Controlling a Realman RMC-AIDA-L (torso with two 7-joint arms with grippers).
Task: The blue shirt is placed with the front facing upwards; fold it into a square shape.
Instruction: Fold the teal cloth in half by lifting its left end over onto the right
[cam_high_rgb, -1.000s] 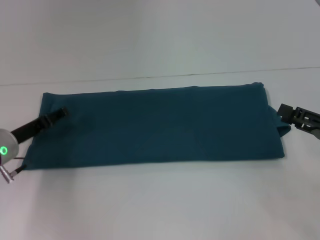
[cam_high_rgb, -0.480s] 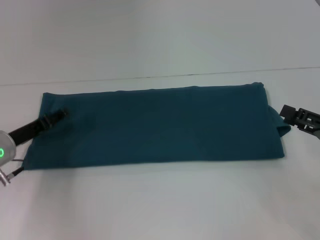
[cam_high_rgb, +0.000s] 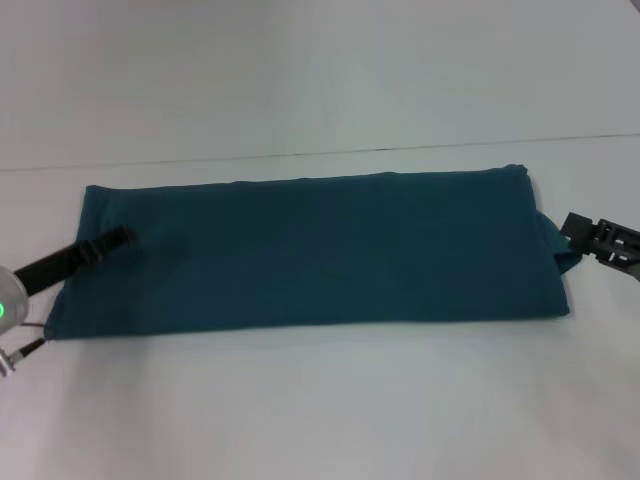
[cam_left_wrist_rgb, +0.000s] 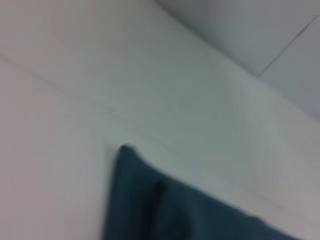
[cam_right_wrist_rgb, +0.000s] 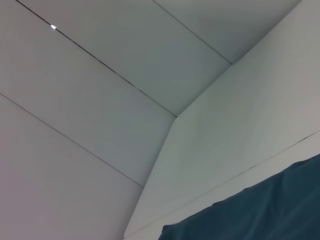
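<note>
text: none legible | blue shirt (cam_high_rgb: 320, 250): plain side up, no lettering visible

Blue shirt folded into a long flat band on the white table

The blue shirt (cam_high_rgb: 320, 250) is dark teal-blue and lies flat as a wide, low rectangle running from the robot's left to its right, its plain fabric facing up with no lettering showing. Its far edge is nearly straight; its near edge slants slightly, but the band is about equally deep at both ends. A small flap of cloth pokes out past the right end. Only a corner of it shows in each wrist view.
</note>
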